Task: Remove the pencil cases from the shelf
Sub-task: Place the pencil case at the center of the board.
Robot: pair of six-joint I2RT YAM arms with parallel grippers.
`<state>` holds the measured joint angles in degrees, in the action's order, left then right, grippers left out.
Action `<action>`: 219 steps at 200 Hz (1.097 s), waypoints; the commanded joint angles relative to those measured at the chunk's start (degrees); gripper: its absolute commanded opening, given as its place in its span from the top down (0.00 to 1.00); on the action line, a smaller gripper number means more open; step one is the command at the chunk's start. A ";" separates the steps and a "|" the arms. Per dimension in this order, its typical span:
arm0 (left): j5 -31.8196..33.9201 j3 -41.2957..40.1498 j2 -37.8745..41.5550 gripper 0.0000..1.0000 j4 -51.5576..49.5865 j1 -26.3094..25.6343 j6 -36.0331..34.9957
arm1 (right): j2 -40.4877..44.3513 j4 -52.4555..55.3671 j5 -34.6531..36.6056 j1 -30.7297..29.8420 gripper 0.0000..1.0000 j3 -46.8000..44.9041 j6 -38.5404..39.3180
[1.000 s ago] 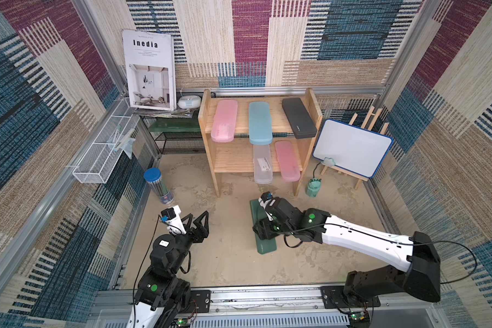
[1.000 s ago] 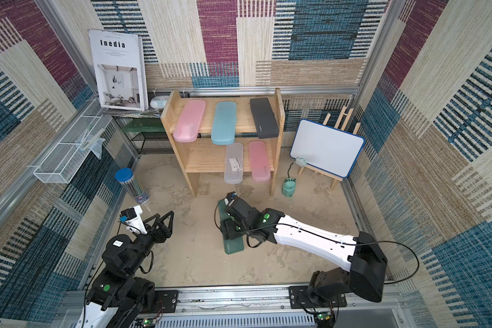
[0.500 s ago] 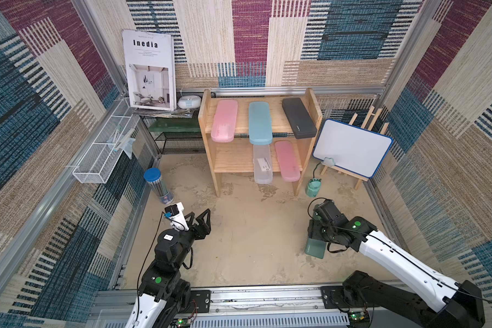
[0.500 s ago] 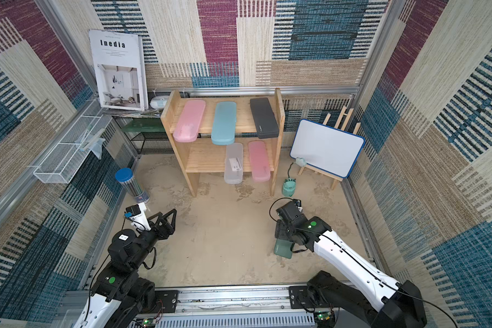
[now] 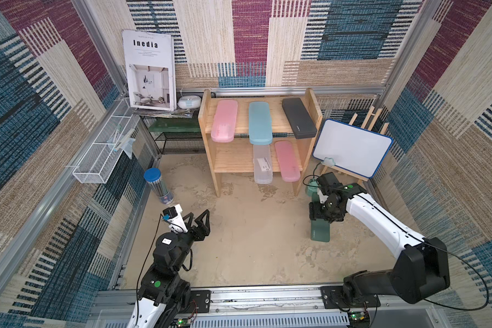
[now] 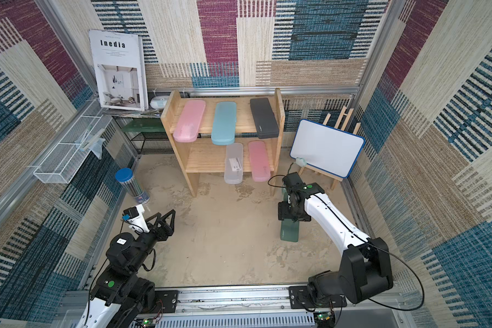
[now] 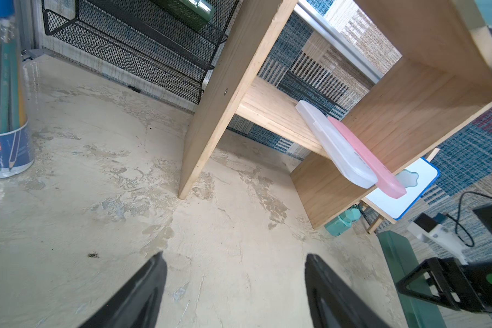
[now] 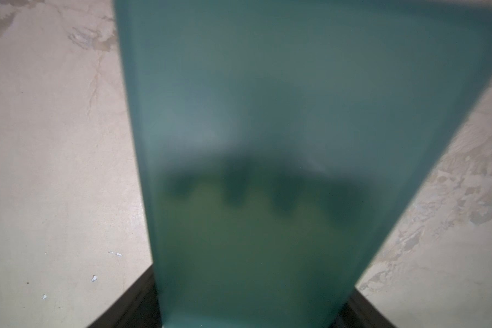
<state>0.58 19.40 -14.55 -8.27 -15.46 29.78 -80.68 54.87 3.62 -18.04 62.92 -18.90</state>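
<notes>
The right gripper (image 5: 320, 218) has the dark green flat plastic pencil case (image 5: 320, 234) between its jaws in the air above the sandy floor (image 5: 253, 241), the left gripper (image 5: 198, 214) holds its jaws spread wide, and the other five plastic pencil cases (image 5: 260, 122) lie on the light wooden shelf (image 5: 233, 159) well ahead of both.

White-shelled arms (image 5: 378, 218) w/ black joints, green dots, thin black cables; left end effector (image 5: 198, 217) black, triangular.
</notes>
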 commanded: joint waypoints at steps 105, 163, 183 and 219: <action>1.37 -0.32 0.28 0.19 -0.19 0.06 -0.63 | -11.43 -4.31 -3.84 2.85 0.22 -4.01 5.44; 1.53 -0.13 0.00 0.19 -0.77 0.04 -0.73 | -16.44 -5.36 -4.22 2.93 0.05 -3.11 6.50; 1.75 0.09 0.36 0.18 -1.13 0.07 -0.63 | -15.32 -5.38 -2.96 2.93 0.01 -2.73 6.31; -1.56 1.50 -2.38 0.15 1.59 0.00 1.54 | -6.04 -2.61 0.30 1.34 0.01 -0.21 4.85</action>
<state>1.72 19.49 -14.96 -9.50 -15.49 29.63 -91.96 49.98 1.06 -15.49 60.80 -12.86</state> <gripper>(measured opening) 0.834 0.992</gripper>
